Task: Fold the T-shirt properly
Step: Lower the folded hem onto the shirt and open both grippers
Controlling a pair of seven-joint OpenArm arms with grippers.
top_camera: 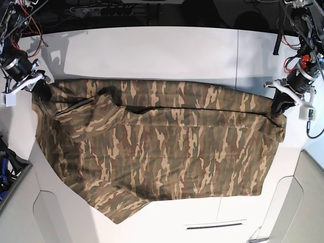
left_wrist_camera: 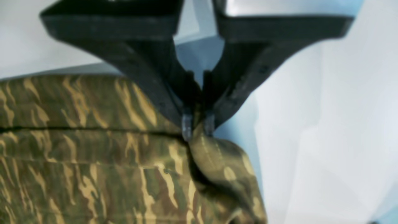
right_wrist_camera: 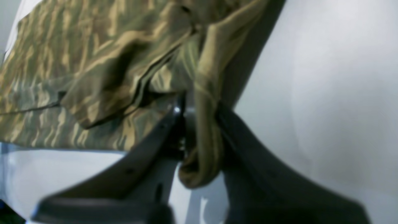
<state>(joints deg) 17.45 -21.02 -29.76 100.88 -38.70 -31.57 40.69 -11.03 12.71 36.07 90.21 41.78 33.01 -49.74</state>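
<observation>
- Left wrist view: one black two-fingered left tool [left_wrist_camera: 198, 126] is pinched nearly closed on a bunched corner of the single soft camouflage-print T-shirt [left_wrist_camera: 93, 161] in green, brown and tan. Its two clear fingertips [left_wrist_camera: 186, 127] press the cloth from either side. The rest of the shirt hangs stretched to the left of the tips above the white surface [left_wrist_camera: 326, 124], with one dark fold line running across it from left to right.
- Right wrist view: one black right tool [right_wrist_camera: 200, 124] is clamped narrowly around a rolled tan ribbed edge of the shirt [right_wrist_camera: 93, 62]. The bunched cloth hangs out below the jaws as a small loop. The shirt spreads away up and to the left over the white surface [right_wrist_camera: 326, 93].
- Base view: one shirt [top_camera: 162, 147] hangs stretched above the white surface [top_camera: 152, 50], and two arms hold it, one at each end. Its long axis runs left to right. The right tool [top_camera: 38, 83] grips the far-left corner, and the left tool [top_camera: 278, 104] grips the far-right corner. The far strip is folded over towards the near side, giving a straight upper edge between the two tools. One loose flap trails towards the near left edge.
</observation>
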